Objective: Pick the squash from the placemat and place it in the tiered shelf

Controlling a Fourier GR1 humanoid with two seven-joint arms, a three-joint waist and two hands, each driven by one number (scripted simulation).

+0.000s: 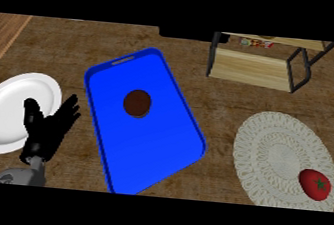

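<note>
Your left hand (48,126) sits at the lower left, fingers spread and upright, holding nothing, overlapping the right edge of the white plate (11,108). Your right hand isn't in view. The squash (315,184), red and round with a dark green star-shaped stem mark, lies on the placemat (281,149), close to its lower right edge. That placemat is round, pale and woven, at the right of the brown tabletop (72,41). The shelf (259,67) stands at the upper right, above the placemat and well apart from the squash: light wood boards in a black frame, with something small and colourful showing in the gap below the upper board, too small to tell. A blue tray (148,153) lies tilted in the middle, between plate and placemat, with a brown round disc (136,103) in its upper half. Nothing touches the squash.
</note>
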